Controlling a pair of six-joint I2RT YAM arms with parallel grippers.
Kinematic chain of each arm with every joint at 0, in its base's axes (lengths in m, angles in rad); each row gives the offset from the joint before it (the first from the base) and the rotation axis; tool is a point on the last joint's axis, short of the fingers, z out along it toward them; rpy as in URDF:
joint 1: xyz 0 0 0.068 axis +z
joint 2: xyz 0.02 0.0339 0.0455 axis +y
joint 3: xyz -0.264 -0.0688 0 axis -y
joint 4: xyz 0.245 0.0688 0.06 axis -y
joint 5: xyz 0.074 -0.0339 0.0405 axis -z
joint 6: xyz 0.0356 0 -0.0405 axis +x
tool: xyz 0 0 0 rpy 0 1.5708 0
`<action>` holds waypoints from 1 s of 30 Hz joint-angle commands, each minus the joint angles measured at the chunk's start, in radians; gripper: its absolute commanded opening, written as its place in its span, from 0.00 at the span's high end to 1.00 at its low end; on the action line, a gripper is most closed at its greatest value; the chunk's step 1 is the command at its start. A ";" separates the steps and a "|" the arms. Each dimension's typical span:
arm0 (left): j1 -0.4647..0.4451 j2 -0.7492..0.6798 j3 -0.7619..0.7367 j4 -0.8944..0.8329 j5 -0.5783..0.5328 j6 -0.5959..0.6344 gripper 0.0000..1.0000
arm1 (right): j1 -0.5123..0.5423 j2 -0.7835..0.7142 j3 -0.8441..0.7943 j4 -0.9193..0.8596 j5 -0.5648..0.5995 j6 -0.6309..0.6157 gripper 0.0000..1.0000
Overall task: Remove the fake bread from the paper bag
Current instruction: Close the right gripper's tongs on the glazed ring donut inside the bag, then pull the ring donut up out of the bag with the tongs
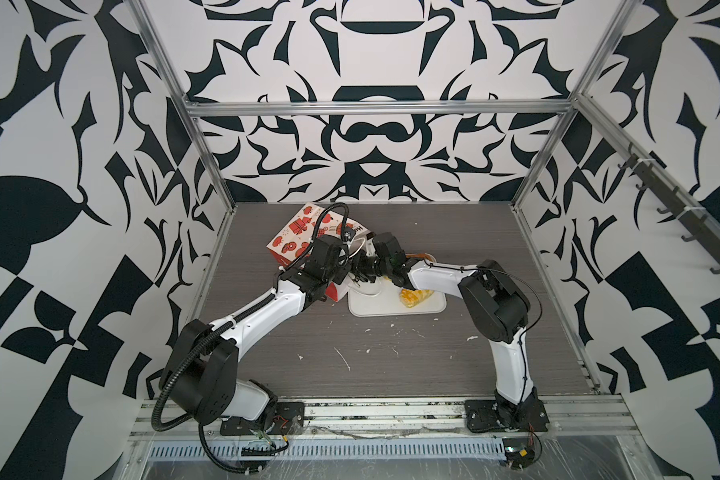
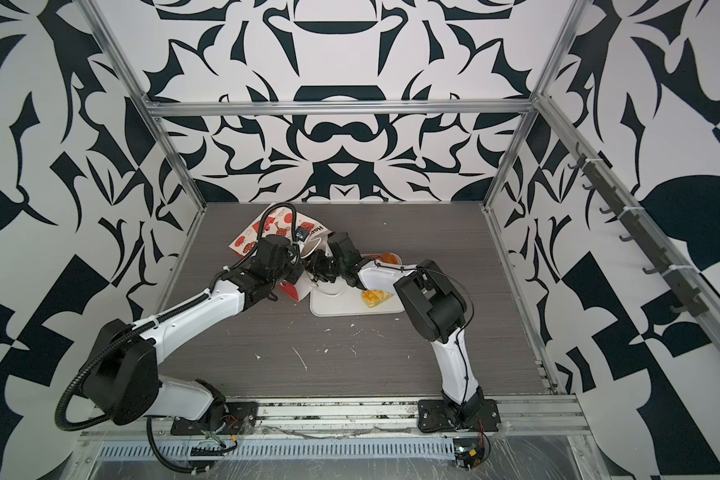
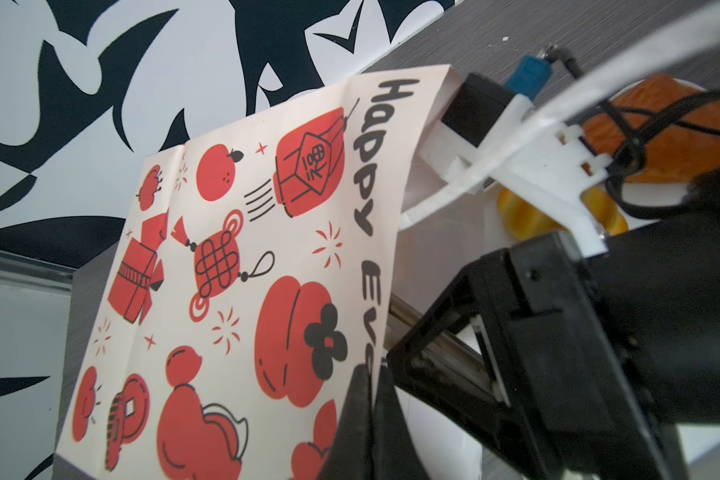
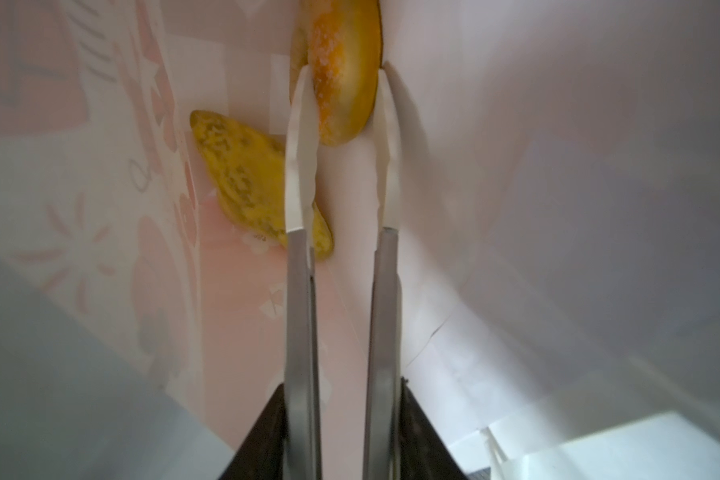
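Inside a white paper bag (image 4: 558, 166) lying on its side, a sugared doughnut (image 4: 341, 62) sits deep at the top centre of the right wrist frame. A yellow pastry (image 4: 250, 183) rests left of centre against the printed wall. Several things could go wrong from here. The grip takes only the doughnut's near edge, so it could slip free on the way out. One finger lies along the paper wall, which might get pinched, dragged or torn. The other finger passes just beside the yellow pastry and could knock it. If the pinch on the rim slips, the mouth may sag around the arm. The right hand (image 4: 344, 83) is narrow, its long fingers slightly apart with white tips pressed on both flanks of the doughnut (a hold, by the look of it). The left hand (image 3: 373, 374), low centre of the left wrist frame, is closed flat on the paper bag's edge. In a top view the paper bag lies left of centre on the bench (image 1: 391, 353), its mouth toward a tray (image 1: 362, 305) bearing a croissant (image 1: 412, 298).
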 commanded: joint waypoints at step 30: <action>-0.006 0.045 0.022 0.031 -0.029 -0.004 1.00 | 0.019 -0.240 -0.228 0.035 0.033 -0.065 0.97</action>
